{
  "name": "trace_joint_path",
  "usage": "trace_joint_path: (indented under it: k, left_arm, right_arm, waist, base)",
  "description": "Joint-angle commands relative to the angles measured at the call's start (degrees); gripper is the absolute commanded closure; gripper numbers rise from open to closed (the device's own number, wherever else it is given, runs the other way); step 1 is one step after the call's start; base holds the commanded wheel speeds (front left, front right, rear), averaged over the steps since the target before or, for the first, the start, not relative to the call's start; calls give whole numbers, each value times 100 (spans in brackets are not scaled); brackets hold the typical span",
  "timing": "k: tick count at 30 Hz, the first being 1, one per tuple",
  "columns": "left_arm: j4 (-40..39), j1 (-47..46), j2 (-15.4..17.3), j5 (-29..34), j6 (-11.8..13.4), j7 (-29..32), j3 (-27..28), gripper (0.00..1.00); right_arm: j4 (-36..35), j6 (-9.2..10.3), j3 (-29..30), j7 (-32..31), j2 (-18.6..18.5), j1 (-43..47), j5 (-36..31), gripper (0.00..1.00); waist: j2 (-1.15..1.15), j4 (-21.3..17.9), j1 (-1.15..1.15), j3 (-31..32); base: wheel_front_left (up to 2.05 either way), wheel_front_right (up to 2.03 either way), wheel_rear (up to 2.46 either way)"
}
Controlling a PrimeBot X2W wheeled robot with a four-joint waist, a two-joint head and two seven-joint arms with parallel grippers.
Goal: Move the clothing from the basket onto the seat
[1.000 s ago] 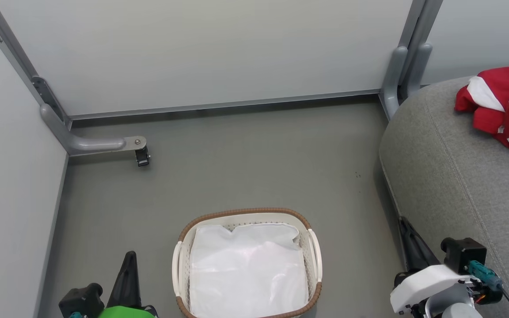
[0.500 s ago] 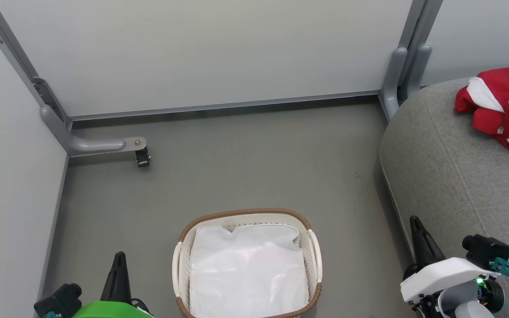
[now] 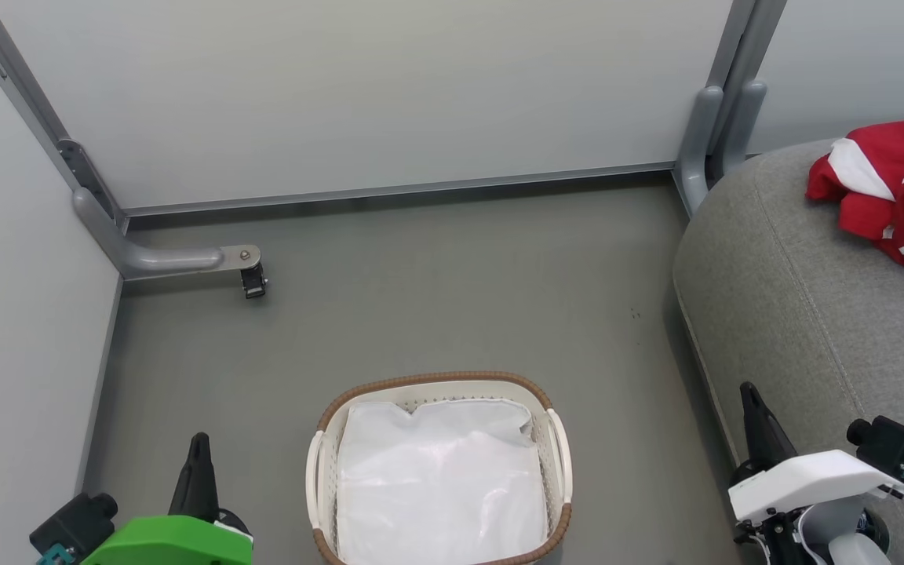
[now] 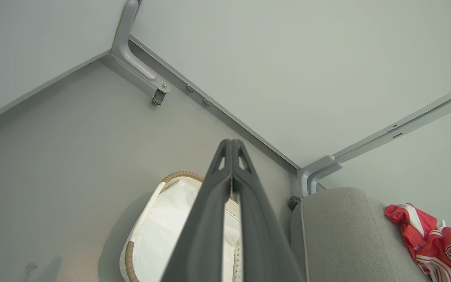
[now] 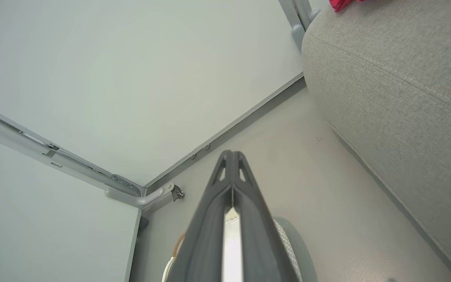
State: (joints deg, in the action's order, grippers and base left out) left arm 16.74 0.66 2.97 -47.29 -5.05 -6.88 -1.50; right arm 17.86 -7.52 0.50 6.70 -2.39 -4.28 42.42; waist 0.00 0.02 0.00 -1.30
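I hold my left pincer (image 3: 199,443) and right pincer (image 3: 750,392) above the grey floor (image 3: 436,298), fingers pressed fully together, gripping and touching nothing. Between them sits the basket (image 3: 436,379), a white liner sheet (image 3: 440,479) inside. Just right of the right pincer rises the seat (image 3: 813,314), with the red clothing (image 3: 887,192) heaped on it, well beyond the fingertips.

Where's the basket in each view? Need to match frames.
Head view: basket at bottom centre.
Left wrist view: basket lower centre-left, partly behind the left tool.
Right wrist view: basket at bottom centre, mostly behind the right tool.
Shared landmark: grey partition foot with black caster.
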Motion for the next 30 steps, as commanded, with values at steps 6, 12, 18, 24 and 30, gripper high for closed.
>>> trace_joint_path:
  k: [6,12,18,24,30]
  left_arm:
    - [-114,-222,10,-542,-55,156,122,100]
    - [-131,-265,9,-926,-74,274,192,100]
    - [-146,-324,7,-1289,-95,381,259,100]
    - [-158,-362,6,-1629,-110,483,313,100]
    - [-172,-408,4,-1953,-126,582,373,100]
  right_arm:
    - [-128,2,86,-148,-31,-147,586,100]
    - [-156,2,138,-262,-35,-158,1013,100]
    - [-183,2,187,-372,-38,-167,1416,100]
    - [-207,3,231,-473,-40,-172,1794,100]
    - [-230,3,274,-570,-43,-171,2154,100]
  waist:
    - [0,0,0,8]
    - [0,0,0,15]
    - [0,0,0,22]
    - [0,0,0,29]
    - [0,0,0,36]
  base:
    - [0,0,0]
    - [0,0,0]
    - [0,0,0]
    - [0,0,0]
    - [0,0,0]
